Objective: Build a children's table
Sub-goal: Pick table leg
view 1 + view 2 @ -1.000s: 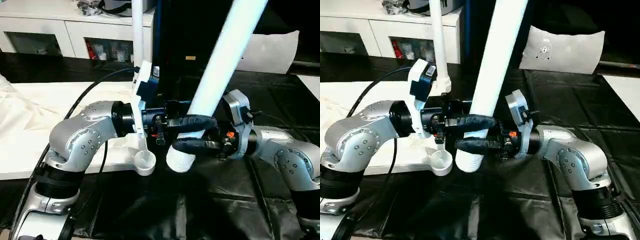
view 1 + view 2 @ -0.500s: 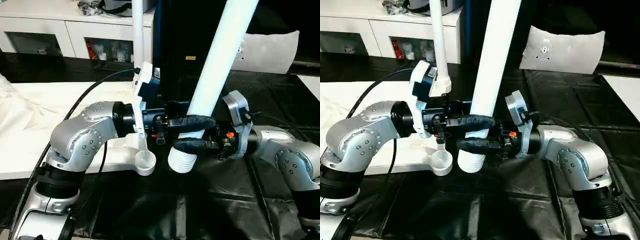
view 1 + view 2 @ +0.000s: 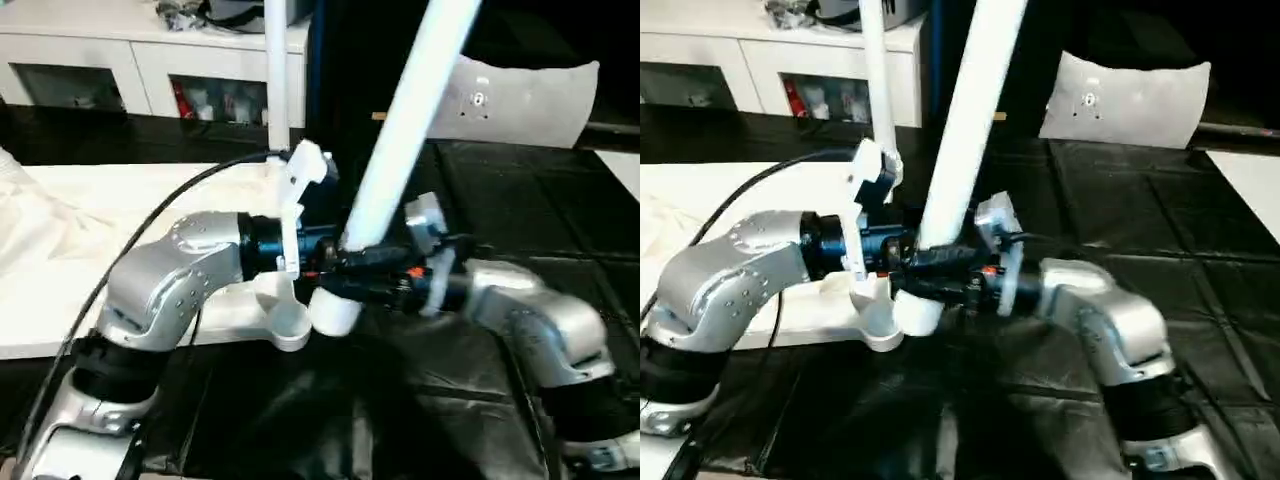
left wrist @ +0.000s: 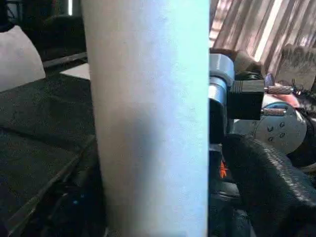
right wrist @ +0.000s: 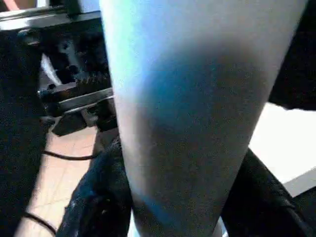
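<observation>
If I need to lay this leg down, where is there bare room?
Bare black sheet lies right of the grippers, between the right arm and the grey cushion, and also in front of both arms. It is crowded at the corner socket, where the leg, left gripper and right gripper meet.

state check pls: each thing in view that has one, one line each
held leg: tilted, threaded end down beside the corner socket, not seated
corner socket: empty, open upward
fitted leg: upright in the tabletop
tabletop: flat, underside up
right gripper: shut on the held leg
left gripper: at the held leg, grip unclear
cabinet: shelves open, items inside
</observation>
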Available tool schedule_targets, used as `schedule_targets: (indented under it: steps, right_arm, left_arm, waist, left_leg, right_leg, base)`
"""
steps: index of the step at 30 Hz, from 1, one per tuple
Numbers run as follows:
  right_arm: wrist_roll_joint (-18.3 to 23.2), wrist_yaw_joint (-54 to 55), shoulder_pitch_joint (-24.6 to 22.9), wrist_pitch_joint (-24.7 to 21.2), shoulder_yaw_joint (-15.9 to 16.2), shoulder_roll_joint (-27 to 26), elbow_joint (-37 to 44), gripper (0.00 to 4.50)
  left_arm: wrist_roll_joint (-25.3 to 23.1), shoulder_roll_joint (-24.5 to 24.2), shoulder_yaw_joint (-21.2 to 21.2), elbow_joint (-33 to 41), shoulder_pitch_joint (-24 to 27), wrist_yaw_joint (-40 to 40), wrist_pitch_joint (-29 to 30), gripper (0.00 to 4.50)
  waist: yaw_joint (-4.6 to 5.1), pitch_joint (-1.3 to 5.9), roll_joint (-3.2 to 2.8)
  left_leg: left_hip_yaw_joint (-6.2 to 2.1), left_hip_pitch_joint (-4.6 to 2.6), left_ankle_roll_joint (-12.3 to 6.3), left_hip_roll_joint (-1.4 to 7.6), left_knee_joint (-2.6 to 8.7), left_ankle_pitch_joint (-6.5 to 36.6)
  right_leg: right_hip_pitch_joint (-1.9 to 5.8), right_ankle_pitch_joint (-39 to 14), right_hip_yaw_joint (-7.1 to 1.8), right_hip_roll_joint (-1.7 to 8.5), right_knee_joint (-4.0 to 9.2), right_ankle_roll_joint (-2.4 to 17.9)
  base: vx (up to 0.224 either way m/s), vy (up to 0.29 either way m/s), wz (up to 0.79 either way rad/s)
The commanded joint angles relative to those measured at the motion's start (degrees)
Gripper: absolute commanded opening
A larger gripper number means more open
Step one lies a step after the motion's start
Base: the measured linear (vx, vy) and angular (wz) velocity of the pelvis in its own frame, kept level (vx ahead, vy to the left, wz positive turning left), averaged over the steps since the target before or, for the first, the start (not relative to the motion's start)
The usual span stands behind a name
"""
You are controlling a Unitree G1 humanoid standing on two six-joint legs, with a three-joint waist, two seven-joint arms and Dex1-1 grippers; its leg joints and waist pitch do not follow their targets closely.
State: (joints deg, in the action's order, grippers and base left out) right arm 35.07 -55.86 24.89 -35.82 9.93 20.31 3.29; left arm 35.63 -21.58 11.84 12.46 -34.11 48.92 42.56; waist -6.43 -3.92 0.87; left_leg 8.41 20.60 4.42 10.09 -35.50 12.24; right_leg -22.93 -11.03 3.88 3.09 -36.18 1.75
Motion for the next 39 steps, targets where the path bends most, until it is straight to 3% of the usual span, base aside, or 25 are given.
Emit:
schedule_targets:
  steps: [1,7,12,14,15,16,18,23,24,25,26,28,30,31,34,37,39]
  right_arm:
    - [-1.40,2.33,0.93,1.17,-0.88,0.03,-1.06,1.89]
    - [-2.04,2.67,0.24,1.90,-1.25,-0.89,-1.26,1.89]
    - [-1.84,2.32,-0.13,1.96,-1.47,-0.76,-1.08,1.89]
    - [-1.85,2.00,-0.33,2.26,-1.54,-0.59,-1.19,1.89]
    - [-2.08,2.23,-0.39,2.60,-1.65,-0.64,-1.45,1.89]
    - [-2.08,2.23,-0.39,2.60,-1.65,-0.64,-1.45,1.89]
    - [-2.38,2.88,-0.54,2.85,-2.05,-1.01,-1.56,1.89]
    - [-2.59,3.58,-0.83,3.19,-2.46,-1.43,-1.56,1.89]
    - [-2.78,4.20,-1.04,3.60,-2.67,-1.73,-1.57,1.89]
    - [-2.78,4.20,-1.04,3.60,-2.67,-1.73,-1.57,1.89]
    - [-4.92,7.47,-1.02,5.37,-2.69,-2.63,-1.83,1.89]
    - [-5.76,8.70,-0.92,6.00,-2.68,-2.94,-1.99,1.89]
    - [-9.90,12.91,-0.47,8.56,-1.81,-3.78,-2.83,1.89]
    - [-9.90,12.91,-0.47,8.56,-1.81,-3.78,-2.83,1.89]
    - [-11.77,15.26,-0.51,10.05,-1.38,-4.93,-3.17,1.88]
    - [-12.91,16.39,-0.70,10.88,-0.76,-5.51,-3.28,1.88]
    - [-13.65,16.75,-0.82,11.42,-0.34,-5.62,-3.44,1.88]
  left_arm:
    - [0.50,-0.21,2.96,3.34,0.66,3.26,0.45,3.88]
    - [4.33,1.95,-1.18,2.55,2.82,3.10,-0.37,4.49]
    - [6.45,3.06,-4.04,1.50,4.39,3.87,-2.10,4.50]
    - [10.91,5.33,-8.82,-1.28,5.60,3.96,-2.78,4.50]
    - [15.66,7.91,-13.43,-3.52,5.99,2.80,-2.61,4.50]
    - [15.66,7.91,-13.43,-3.52,5.99,2.80,-2.61,4.50]
    - [20.04,10.22,-17.45,-4.33,5.90,0.48,-2.45,4.50]
    - [22.39,11.58,-20.12,-4.08,6.06,-1.45,-3.04,4.50]
    - [22.21,11.98,-20.90,-3.84,6.23,-2.94,-3.71,4.50]
    - [22.21,11.98,-20.90,-3.84,6.23,-2.94,-3.71,4.50]
    - [15.31,12.03,-20.78,-5.53,5.73,-9.94,-5.32,4.50]
    - [12.47,12.02,-20.54,-6.32,5.45,-12.34,-5.99,4.50]
    - [2.95,11.48,-18.87,-10.19,3.99,-20.21,-8.65,4.50]
    - [2.95,11.48,-18.87,-10.19,3.99,-20.21,-8.65,4.50]
    - [-2.73,9.40,-14.47,-10.43,3.58,-21.90,-9.28,4.50]
    - [-3.89,8.55,-11.88,-9.61,3.04,-22.22,-8.57,4.50]
    - [-3.77,8.62,-10.78,-8.41,2.99,-21.34,-8.03,4.50]
  waist:
    - [0.01,4.26,-0.06]
    - [-0.05,4.22,-0.22]
    - [0.01,4.21,-0.15]
    - [-0.08,4.23,-0.19]
    - [-0.08,4.22,-0.34]
    - [-0.08,4.22,-0.34]
    - [-0.09,4.30,-0.37]
    - [-0.04,4.25,-0.37]
    - [-0.15,4.29,-0.90]
    - [-0.01,4.24,-0.57]
    - [-0.13,4.29,-0.96]
    - [0.15,4.13,-0.66]
    - [0.12,4.06,-0.53]
    - [0.13,4.13,-0.58]
    - [0.10,4.26,-0.47]
    - [0.12,4.45,-0.47]
    - [0.10,4.48,-0.55]
  left_leg:
    - [-0.24,0.15,-0.10,2.49,4.17,3.04]
    - [-0.21,0.22,0.28,2.44,4.18,3.99]
    - [-0.18,0.23,-0.03,2.43,4.22,4.04]
    - [-0.11,0.24,0.03,2.28,4.14,4.35]
    - [-0.03,0.36,0.16,2.22,4.05,4.36]
    - [-0.03,0.36,0.16,2.22,4.05,4.36]
    - [-0.21,0.21,0.24,2.35,4.18,5.20]
    - [-0.25,0.21,-0.37,2.45,4.23,4.91]
    - [-0.34,0.20,-0.26,2.45,4.20,4.91]
    - [-0.28,0.19,-0.27,2.46,4.23,5.14]
    - [-0.39,0.17,-0.07,2.52,4.24,5.23]
    - [-0.42,0.06,0.31,2.51,4.42,6.59]
    - [-0.38,-0.02,0.70,2.42,4.48,6.35]
    - [-0.44,-0.19,0.94,2.40,4.49,6.32]
    - [-0.56,-0.09,0.90,2.60,4.60,5.38]
    - [-0.42,0.06,0.51,2.49,4.28,3.44]
    - [-0.37,0.06,0.44,2.53,4.24,3.18]
  right_leg:
    - [3.46,-12.51,-3.10,4.74,4.42,8.27]
    - [3.53,-13.54,-3.10,4.85,4.59,8.37]
    - [3.49,-12.72,-3.13,4.76,4.59,8.49]
    - [3.53,-13.09,-3.09,4.80,4.69,8.75]
    - [3.58,-12.78,-3.08,4.84,4.71,9.27]
    - [3.58,-12.78,-3.08,4.84,4.71,9.27]
    - [3.60,-12.76,-3.02,4.77,4.62,9.38]
    - [3.62,-12.14,-3.04,4.67,4.64,9.07]
    - [3.61,-12.00,-3.04,4.72,4.52,9.13]
    - [3.61,-12.02,-3.04,4.66,4.71,9.00]
    - [3.62,-11.78,-3.02,4.67,4.58,9.03]
    - [3.62,-13.82,-2.97,4.58,4.98,7.45]
    - [3.44,-15.58,-3.01,4.46,5.24,5.88]
    - [3.34,-15.57,-3.07,4.43,5.17,5.06]
    - [3.37,-13.25,-3.14,4.65,4.75,5.64]
    - [3.49,-7.50,-3.23,4.71,4.10,8.19]
    - [3.51,-6.48,-3.23,4.76,3.92,9.11]
  base:
    - [0.000,0.000,0.00]
    - [0.000,0.000,0.00]
    - [0.000,0.000,0.00]
    - [0.000,0.000,0.00]
    - [0.000,0.000,0.00]
    - [0.000,0.000,0.00]
    - [0.000,0.000,0.00]
    - [0.000,0.000,0.00]
    - [0.000,0.000,0.00]
    - [0.000,0.000,0.00]
    - [0.000,0.000,0.00]
    - [0.000,0.000,0.00]
    - [0.000,0.000,0.00]
    - [0.000,0.000,0.00]
    - [0.000,0.000,0.00]
    - [0.000,0.000,0.00]
    - [0.000,0.000,0.00]
